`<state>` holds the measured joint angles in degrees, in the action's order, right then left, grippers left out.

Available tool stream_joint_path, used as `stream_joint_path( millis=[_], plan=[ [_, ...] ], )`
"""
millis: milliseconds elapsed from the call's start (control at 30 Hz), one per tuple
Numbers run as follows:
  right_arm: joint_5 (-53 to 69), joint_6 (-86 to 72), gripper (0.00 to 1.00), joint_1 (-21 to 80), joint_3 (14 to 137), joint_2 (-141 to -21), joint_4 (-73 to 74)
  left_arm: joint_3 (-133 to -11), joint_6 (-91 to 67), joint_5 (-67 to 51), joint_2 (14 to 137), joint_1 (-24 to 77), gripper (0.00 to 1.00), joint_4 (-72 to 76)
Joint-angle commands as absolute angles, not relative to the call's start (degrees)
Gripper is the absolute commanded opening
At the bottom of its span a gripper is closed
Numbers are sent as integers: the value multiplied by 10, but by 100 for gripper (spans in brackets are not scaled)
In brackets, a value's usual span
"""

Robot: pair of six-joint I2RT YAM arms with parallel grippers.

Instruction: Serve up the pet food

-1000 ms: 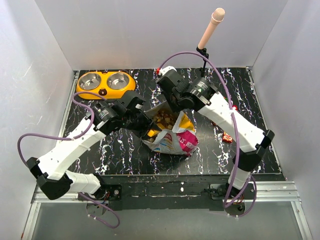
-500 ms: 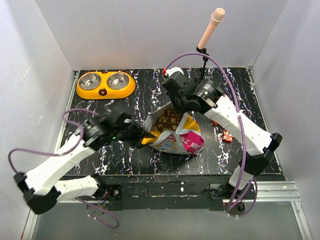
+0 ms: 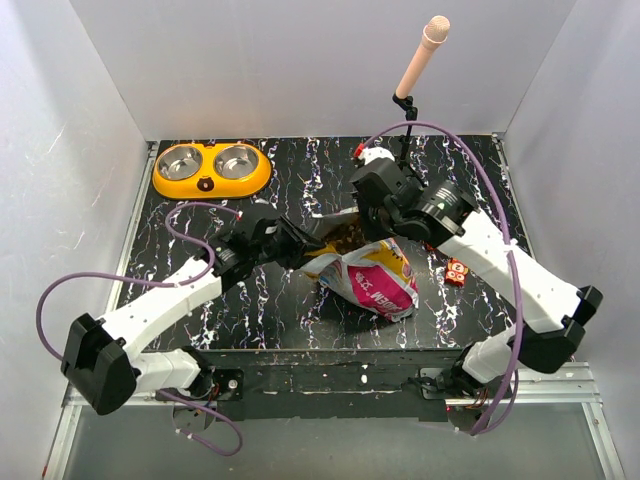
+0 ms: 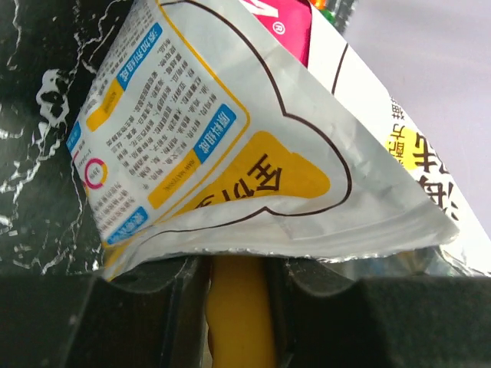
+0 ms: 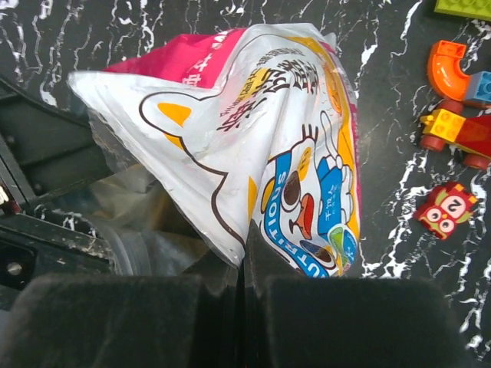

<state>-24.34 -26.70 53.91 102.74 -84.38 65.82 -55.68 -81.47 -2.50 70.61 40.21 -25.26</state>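
The white-yellow-pink printed bag (image 3: 375, 280) lies slanted mid-table with its mouth up and to the left. Brown kibble (image 3: 343, 234) shows inside the open mouth. My left gripper (image 3: 305, 244) is shut on the handle of a yellow scoop at the bag's left mouth edge. In the left wrist view (image 4: 238, 295) the scoop's yellow handle sits between the jaws. My right gripper (image 3: 372, 218) is shut on the bag's far mouth edge. In the right wrist view (image 5: 245, 268) its jaws pinch the rim of the bag (image 5: 253, 130). The orange double bowl (image 3: 212, 168) stands at the far left, both steel cups empty.
Colourful toy bricks (image 3: 455, 270) lie on the table right of the bag, also in the right wrist view (image 5: 460, 126) with a red owl piece (image 5: 441, 207). A microphone on a stand (image 3: 420, 60) rises at the back. White walls enclose three sides.
The right arm has carried the bag's mouth slightly to the right. The left gripper has swung in and closed up to the mouth's left edge. The bag now lies further right and more slanted.
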Motion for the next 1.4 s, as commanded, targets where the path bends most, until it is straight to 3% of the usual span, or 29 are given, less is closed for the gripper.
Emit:
stream_joint_path(
  millis=[0,167,433,833,1033,1233,1367],
  plan=[
    [-221,-291,1,519,1002,-725,533,-447,-730,-123,658,358,0,-34],
    [-187,-278,1,462,954,-695,521,-360,-782,-250,633,339,0,140],
    [-185,-244,1,393,939,-691,533,-386,-762,-310,570,335,0,69],
    [-169,-243,1,395,969,-725,552,-416,-802,-304,490,315,0,-54],
    [-158,-253,1,394,980,-736,559,-366,-896,-290,512,299,0,126],
    [-170,-244,1,394,995,-737,562,-391,-860,-300,505,298,0,75],
    [-186,-242,1,393,1006,-740,564,-360,-867,-280,491,299,0,115]
  ],
)
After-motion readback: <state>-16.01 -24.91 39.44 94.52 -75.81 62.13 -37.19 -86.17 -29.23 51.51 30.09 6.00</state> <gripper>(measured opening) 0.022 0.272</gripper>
